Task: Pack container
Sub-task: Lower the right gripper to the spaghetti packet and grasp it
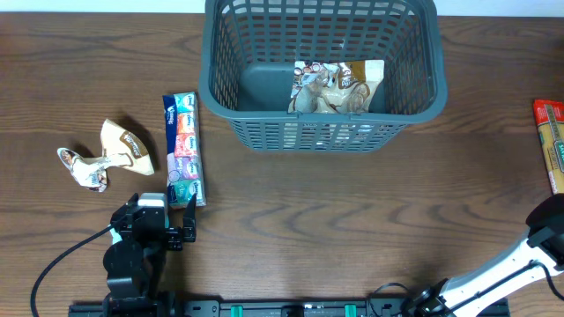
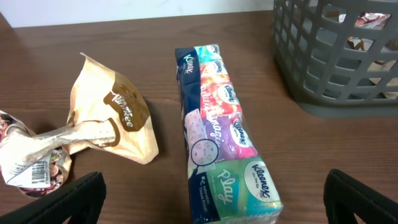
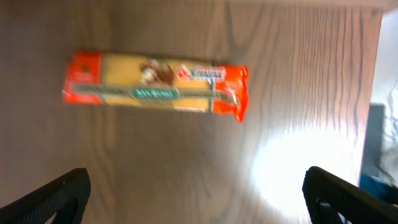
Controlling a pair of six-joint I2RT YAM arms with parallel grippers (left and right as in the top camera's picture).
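The dark grey slotted basket (image 1: 322, 70) stands at the back middle of the table, with a brown and white snack packet (image 1: 339, 86) on its floor; its corner shows in the left wrist view (image 2: 336, 56). A long Kleenex tissue pack (image 1: 183, 148) lies left of the basket, also in the left wrist view (image 2: 224, 130). A crumpled tan packet (image 1: 106, 154) lies further left (image 2: 106, 118). My left gripper (image 1: 167, 220) is open, just before the tissue pack's near end (image 2: 214, 199). My right gripper (image 3: 196, 196) is open above bare table, near an orange and yellow pasta packet (image 3: 155, 84) at the right edge (image 1: 550, 141).
The right table edge runs close to the pasta packet (image 3: 373, 93). A cable (image 1: 62, 264) trails from the left arm at the front left. The right arm (image 1: 511, 264) reaches in from the front right corner.
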